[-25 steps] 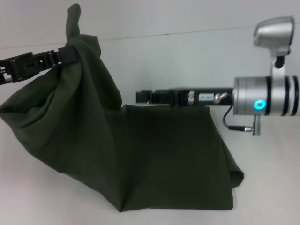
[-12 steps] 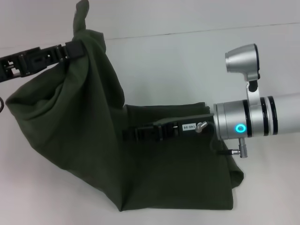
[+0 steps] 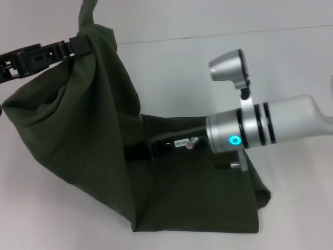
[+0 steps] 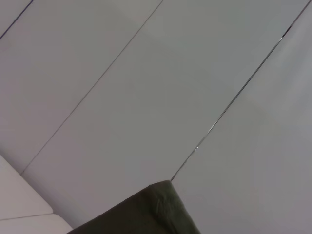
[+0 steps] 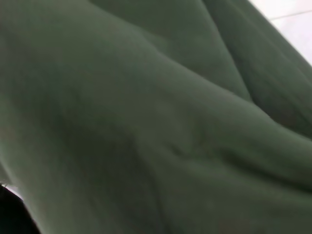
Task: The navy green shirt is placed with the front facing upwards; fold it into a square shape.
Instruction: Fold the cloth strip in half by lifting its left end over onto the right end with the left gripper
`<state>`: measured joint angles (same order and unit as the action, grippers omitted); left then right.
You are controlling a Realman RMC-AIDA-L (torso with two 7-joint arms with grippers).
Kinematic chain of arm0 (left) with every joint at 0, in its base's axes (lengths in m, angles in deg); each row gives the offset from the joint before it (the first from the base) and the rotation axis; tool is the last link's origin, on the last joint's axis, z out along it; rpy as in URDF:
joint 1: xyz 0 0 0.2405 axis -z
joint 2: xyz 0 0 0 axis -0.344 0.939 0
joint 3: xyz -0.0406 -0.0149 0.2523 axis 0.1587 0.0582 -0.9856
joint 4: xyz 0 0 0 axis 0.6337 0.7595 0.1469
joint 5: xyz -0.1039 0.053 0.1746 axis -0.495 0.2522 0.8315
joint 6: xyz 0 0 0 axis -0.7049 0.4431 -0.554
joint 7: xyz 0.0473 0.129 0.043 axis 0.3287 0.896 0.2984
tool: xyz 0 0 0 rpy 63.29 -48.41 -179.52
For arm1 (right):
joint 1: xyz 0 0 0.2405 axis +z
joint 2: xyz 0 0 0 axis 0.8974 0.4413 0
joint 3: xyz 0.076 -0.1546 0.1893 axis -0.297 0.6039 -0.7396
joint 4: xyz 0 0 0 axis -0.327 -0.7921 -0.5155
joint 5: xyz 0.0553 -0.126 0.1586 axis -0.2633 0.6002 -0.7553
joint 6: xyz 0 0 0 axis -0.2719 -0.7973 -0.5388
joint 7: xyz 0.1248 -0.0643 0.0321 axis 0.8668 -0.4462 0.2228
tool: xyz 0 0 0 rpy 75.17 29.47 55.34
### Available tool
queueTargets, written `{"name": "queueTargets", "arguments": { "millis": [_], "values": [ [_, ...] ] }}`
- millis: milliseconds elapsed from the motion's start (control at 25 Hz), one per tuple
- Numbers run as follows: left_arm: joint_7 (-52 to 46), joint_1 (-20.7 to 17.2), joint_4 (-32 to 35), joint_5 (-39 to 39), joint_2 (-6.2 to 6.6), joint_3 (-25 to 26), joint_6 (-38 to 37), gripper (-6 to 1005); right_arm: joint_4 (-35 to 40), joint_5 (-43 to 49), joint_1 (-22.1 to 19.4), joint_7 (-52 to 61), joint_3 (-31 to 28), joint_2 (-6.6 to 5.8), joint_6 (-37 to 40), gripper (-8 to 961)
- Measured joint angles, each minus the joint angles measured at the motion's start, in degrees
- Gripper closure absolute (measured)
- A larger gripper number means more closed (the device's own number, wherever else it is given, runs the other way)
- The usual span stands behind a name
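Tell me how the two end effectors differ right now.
The left end effector is up high, holding a raised bunch of the shirt; the right end effector is low over the flat part of the shirt, holding nothing visible. The left reaches in from the left edge, the right from the right. Both are black.

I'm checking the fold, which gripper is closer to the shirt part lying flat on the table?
Right. The right gripper reaches low over the flat half of the navy green shirt, while the left gripper holds the other half lifted, up and to the left.
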<state>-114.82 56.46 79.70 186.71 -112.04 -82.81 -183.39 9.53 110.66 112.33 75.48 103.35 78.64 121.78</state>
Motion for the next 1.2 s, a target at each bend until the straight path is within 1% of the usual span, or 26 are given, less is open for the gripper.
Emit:
{"name": "queueTargets", "arguments": {
  "millis": [480, 640, 760, 840, 960, 1080, 1200],
  "values": [
    [0.0, -0.1, 0.0, -0.3, 0.45, 0.3, 0.3, 977, -6.5, 0.0, 10.5, -0.3, 0.1, 0.59, -4.1, 579],
    [0.1, -0.3, 0.0, -0.3, 0.56, 0.4, 0.6, 978, -7.8, 0.0, 12.8, -0.6, -0.1, 0.61, -4.6, 575],
    [0.1, -0.5, 0.0, -0.3, 0.64, 0.5, 0.8, 978, -8.0, 0.0, 13.3, -0.6, -0.2, 0.61, -5.1, 572],
    [0.2, -0.6, 0.0, -0.4, 0.65, 0.5, 0.8, 978, -8.0, 0.0, 12.9, -0.3, -0.2, 0.50, -5.5, 570],
    [0.4, -0.8, 0.0, -0.4, 0.71, 0.5, 1.2, 978, -7.4, -0.2, 10.4, -0.2, -0.6, 0.04, -4.7, 567],
    [0.8, -1.3, 0.0, -0.4, 0.80, 0.5, 2.1, 976, -4.6, -0.9, 5.9, -0.1, -1.1, -0.33, -3.1, 564],
    [1.2, -2.0, 0.0, -0.4, 0.79, 0.4, 2.7, 976, -0.6, -2.4, 0.3, 0.1, -1.4, -0.48, -1.5, 561]
  ]
}}
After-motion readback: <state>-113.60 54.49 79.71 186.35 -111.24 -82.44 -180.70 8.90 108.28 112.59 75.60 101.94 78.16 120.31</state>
